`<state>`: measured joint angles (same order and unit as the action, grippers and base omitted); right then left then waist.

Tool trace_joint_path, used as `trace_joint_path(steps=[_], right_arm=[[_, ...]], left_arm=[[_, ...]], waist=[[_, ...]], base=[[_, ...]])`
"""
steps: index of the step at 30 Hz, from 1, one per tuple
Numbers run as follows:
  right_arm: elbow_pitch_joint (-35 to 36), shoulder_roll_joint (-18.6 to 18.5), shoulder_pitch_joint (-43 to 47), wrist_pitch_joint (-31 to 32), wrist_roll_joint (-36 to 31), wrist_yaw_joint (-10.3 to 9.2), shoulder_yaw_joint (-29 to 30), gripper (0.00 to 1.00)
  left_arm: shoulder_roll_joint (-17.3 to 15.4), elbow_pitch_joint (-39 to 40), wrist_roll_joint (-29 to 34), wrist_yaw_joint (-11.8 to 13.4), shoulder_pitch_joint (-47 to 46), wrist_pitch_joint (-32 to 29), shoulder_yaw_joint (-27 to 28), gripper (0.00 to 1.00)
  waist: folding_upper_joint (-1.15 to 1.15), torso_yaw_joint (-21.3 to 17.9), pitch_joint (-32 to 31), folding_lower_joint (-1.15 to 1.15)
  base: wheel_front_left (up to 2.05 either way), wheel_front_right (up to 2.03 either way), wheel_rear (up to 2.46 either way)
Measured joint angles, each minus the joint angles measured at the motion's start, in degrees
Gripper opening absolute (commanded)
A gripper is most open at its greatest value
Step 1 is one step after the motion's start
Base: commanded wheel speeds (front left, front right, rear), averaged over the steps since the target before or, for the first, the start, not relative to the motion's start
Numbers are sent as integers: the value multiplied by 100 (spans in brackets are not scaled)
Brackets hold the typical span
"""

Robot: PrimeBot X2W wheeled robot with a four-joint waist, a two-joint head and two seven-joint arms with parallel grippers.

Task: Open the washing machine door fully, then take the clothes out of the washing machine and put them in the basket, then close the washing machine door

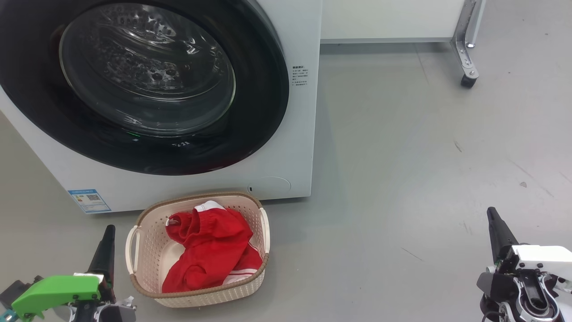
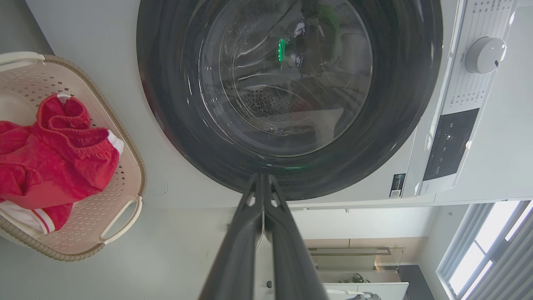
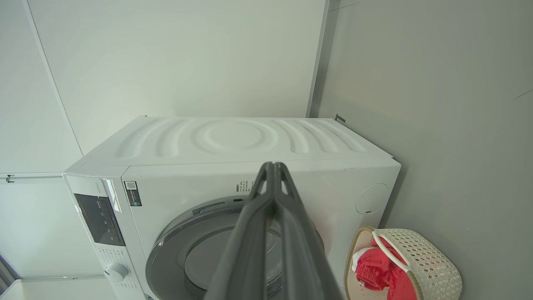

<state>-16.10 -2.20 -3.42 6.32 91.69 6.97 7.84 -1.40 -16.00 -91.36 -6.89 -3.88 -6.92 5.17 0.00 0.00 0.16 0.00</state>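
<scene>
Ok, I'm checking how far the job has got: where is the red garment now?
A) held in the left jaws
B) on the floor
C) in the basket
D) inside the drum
C: the garment lies bunched inside the basket on the floor in front of the shut door.

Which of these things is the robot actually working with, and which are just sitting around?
Part of the job:
- washing machine
- door, shut
- red clothes, lying in the basket
- cream basket, on the floor in front of the machine

Just about:
- metal leg with a caster
- window
</scene>
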Motion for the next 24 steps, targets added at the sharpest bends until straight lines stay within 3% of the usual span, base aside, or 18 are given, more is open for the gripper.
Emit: trace_joint_path(steps=[24], right_arm=[[2,0,0,0,0,0,-1,0]], left_arm=[[-1,11,0,0,0,0,-5,0]], waist=[[0,0,0,0]], base=[[0,0,0]])
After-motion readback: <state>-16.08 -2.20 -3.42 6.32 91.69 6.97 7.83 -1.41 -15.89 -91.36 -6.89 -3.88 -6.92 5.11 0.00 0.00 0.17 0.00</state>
